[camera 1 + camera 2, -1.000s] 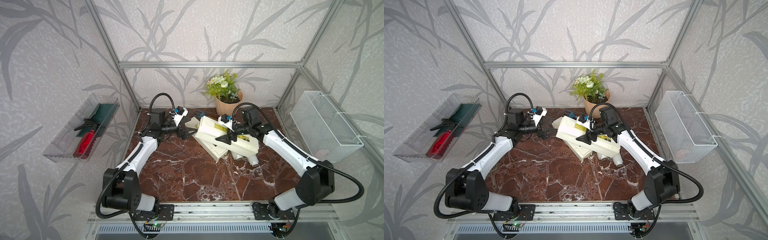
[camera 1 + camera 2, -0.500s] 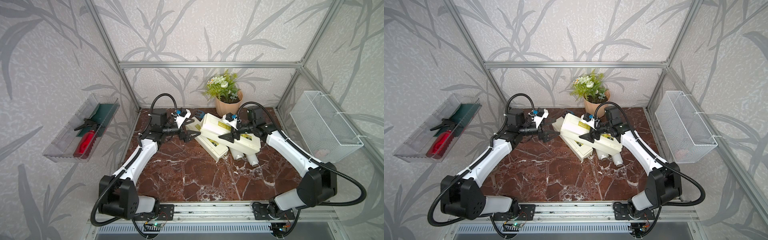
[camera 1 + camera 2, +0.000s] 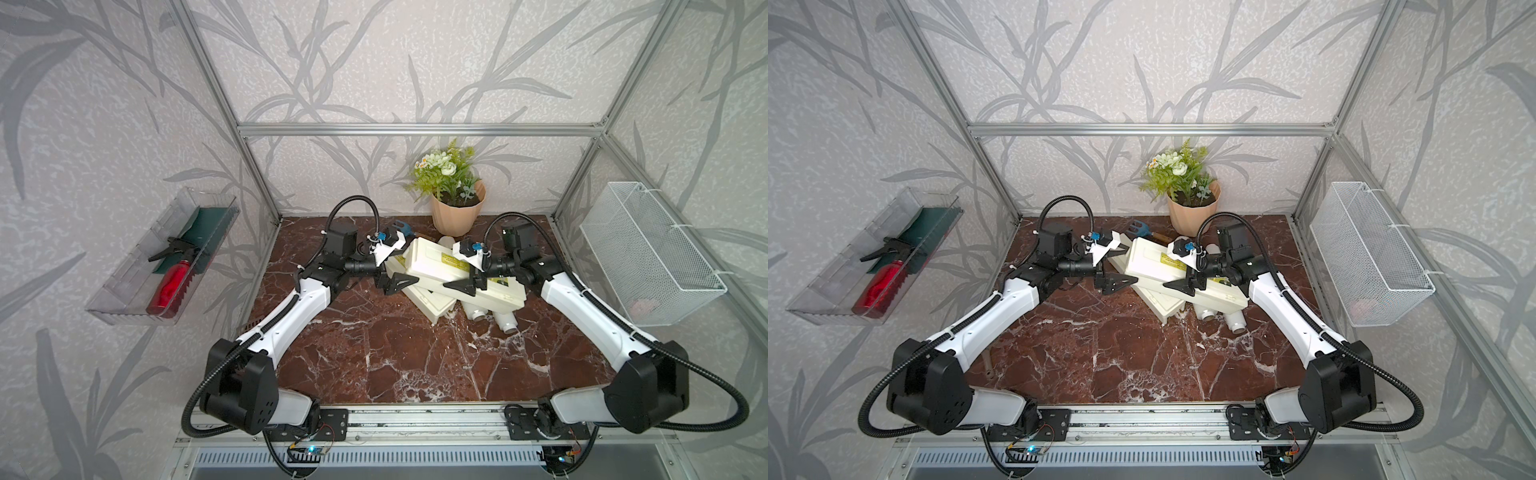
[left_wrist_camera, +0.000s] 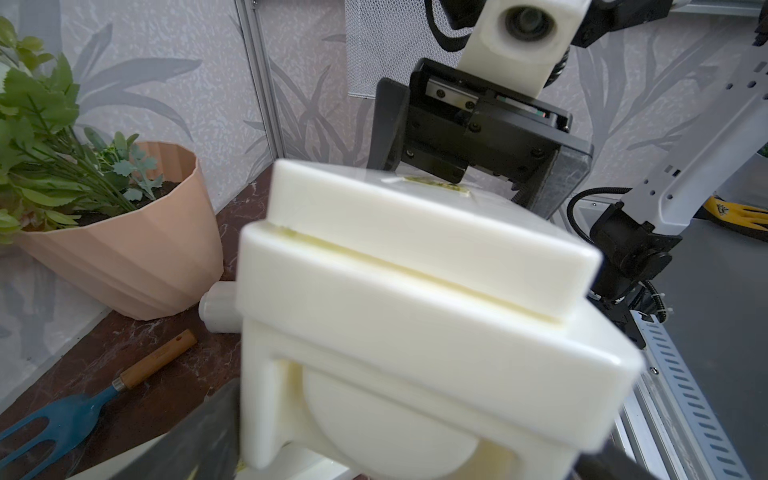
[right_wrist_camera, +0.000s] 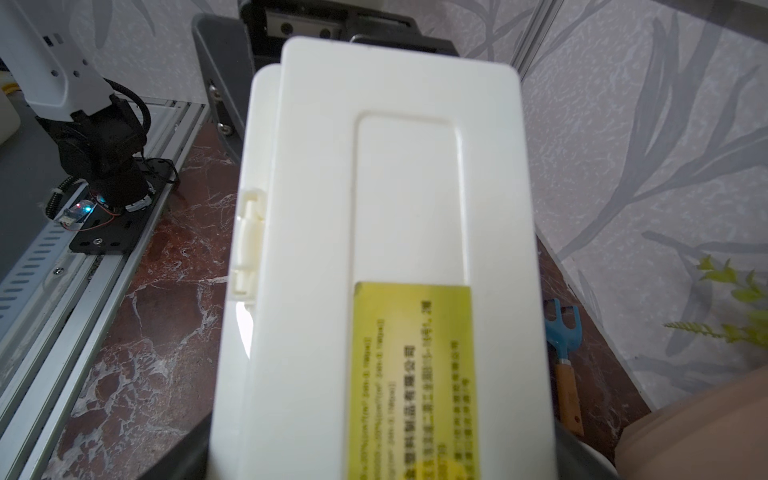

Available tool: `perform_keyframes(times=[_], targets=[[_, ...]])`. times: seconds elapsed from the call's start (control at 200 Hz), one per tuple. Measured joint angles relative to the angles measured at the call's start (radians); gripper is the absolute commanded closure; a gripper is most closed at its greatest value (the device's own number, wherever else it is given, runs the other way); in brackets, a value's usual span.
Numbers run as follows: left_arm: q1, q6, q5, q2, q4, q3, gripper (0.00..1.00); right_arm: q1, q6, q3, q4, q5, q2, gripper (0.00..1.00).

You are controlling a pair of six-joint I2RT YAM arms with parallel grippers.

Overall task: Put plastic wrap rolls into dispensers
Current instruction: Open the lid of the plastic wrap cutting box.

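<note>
left gripper (image 3: 404, 266): spread wide around end of upper dispenser (image 3: 432, 261) | right gripper (image 3: 462, 271): clamped across it | it is held up above lower dispenser (image 3: 428, 302)

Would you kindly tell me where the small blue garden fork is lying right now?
In a top view the garden fork lies near the back edge of the table, just left of the plant pot and behind the dispensers.
</note>
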Motion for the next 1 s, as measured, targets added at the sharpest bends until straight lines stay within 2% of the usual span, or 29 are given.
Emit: perform_keyframes(times=[0.35, 0.495, 0.595, 0.74, 0.86, 0.935, 1.0], targets=[[-0.043, 0.0, -0.004, -0.029, 0.051, -0.065, 0.01, 0.004, -0.061, 0.0, -0.027, -0.067, 0.0, 0.29], [-0.066, -0.016, -0.011, -0.029, 0.114, -0.093, 0.02, 0.011, -0.061, 0.0, -0.043, -0.073, 0.0, 0.26], [-0.077, -0.053, -0.01, -0.029, 0.173, -0.12, 0.1, 0.018, -0.05, 0.0, -0.046, -0.066, 0.0, 0.17], [-0.081, -0.099, -0.003, -0.028, 0.237, -0.142, 0.38, 0.024, -0.014, 0.0, -0.034, -0.052, 0.0, 0.01], [-0.081, -0.117, -0.011, -0.025, 0.256, -0.142, 0.56, 0.039, 0.05, -0.004, 0.016, -0.005, -0.01, 0.01], [-0.081, -0.135, -0.014, -0.022, 0.26, -0.142, 0.62, 0.046, 0.083, -0.034, 0.064, 0.037, -0.042, 0.01], [-0.081, -0.151, -0.012, -0.02, 0.261, -0.142, 0.63, 0.054, 0.108, -0.075, 0.114, 0.074, -0.081, 0.01]])
